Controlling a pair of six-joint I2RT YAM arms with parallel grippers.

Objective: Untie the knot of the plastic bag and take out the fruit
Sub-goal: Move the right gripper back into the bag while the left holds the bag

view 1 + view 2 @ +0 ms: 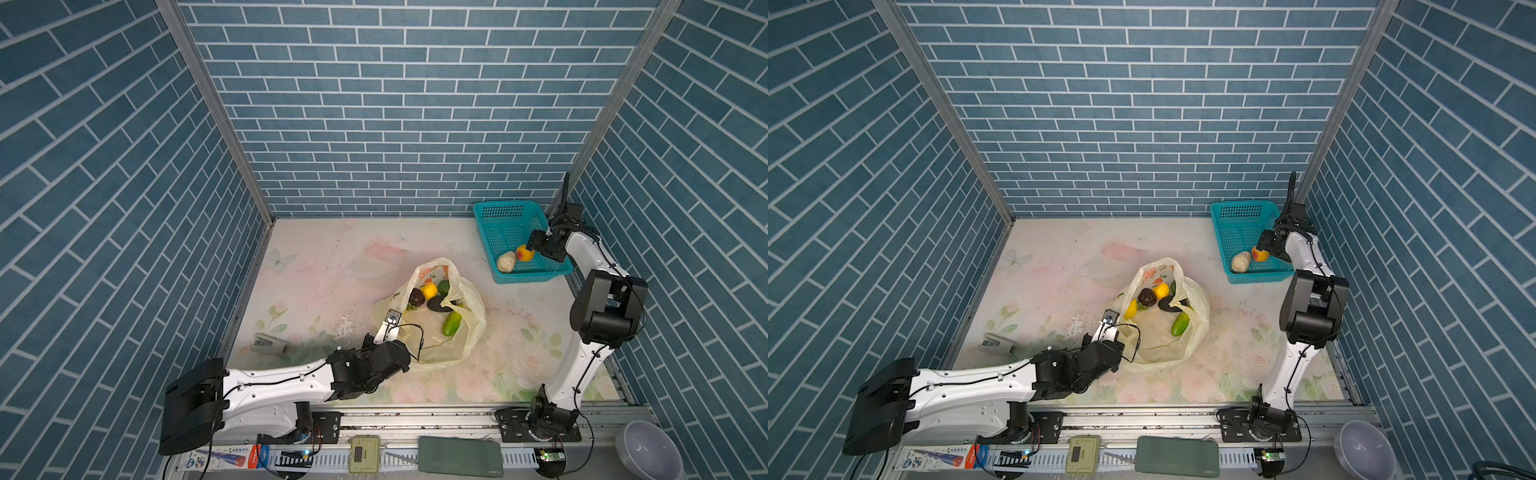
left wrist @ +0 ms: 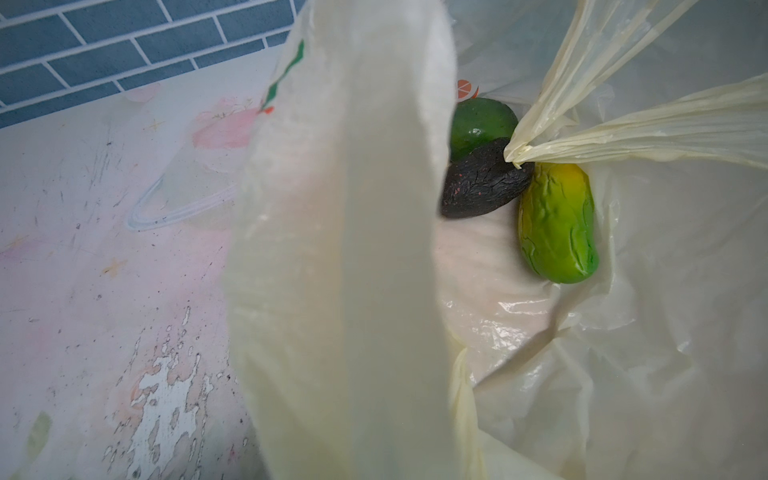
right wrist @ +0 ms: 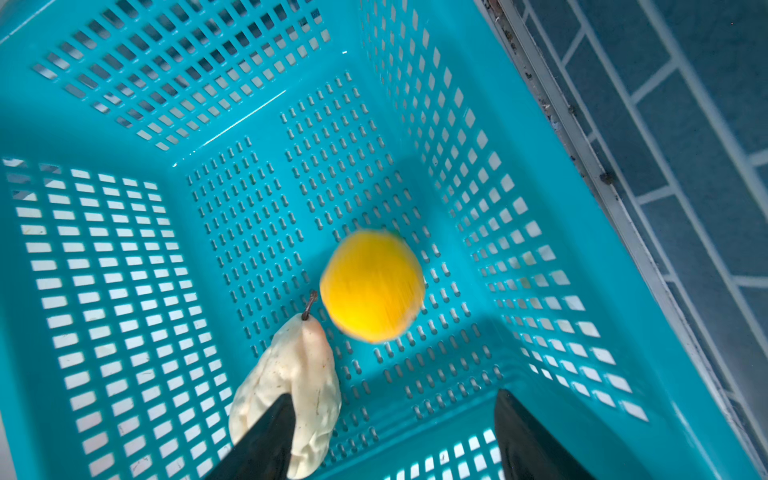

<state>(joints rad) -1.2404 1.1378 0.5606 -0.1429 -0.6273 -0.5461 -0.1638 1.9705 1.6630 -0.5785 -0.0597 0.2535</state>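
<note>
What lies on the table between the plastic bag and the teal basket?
Nothing. In both top views the strip of table between the plastic bag and the teal basket is bare; only its flowered, scuffed surface shows.

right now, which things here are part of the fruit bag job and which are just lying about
Job: plastic bag, fruit inside it, teal basket holding cream fruit and yellow fruit.
Lying about: white gadget, bowl, green case, beige meter.
</note>
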